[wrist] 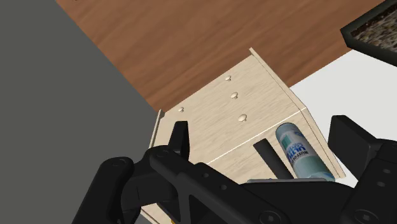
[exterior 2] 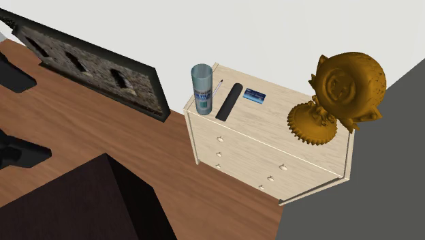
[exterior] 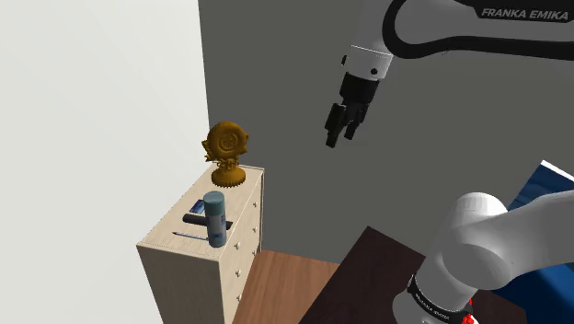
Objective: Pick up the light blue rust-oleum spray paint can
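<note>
Found the pincer (exterior: 339, 138) high in the air before the grey wall (exterior: 294, 83), well apart from the dresser (exterior: 189, 267) and above and to the right of it in the shoulder view. Noted its two black fingers (wrist: 180, 137) spread wide in the wrist view, with nothing clasped between them.

Located the light blue spray can (exterior: 215, 219) standing upright on the top of the light wood dresser, at the near end of that top in the shoulder view. Recorded the same can (exterior 2: 201, 90) at the left corner of the top in the second exterior view, and ahead of the parted fingers, untouched, in the wrist view (wrist: 302, 153).

Logged a thin pen (exterior 2: 218, 88) just beside the can, then a black bar (exterior 2: 229, 101) and a small blue card (exterior 2: 254, 96) further along. Observed a golden figurine (exterior 2: 337, 95) at the far end, near the grey wall, well apart from the can.

Noted three rows of small knobs (exterior 2: 220, 139) on the dresser front, and a wooden floor (exterior 2: 102, 136) below.
</note>
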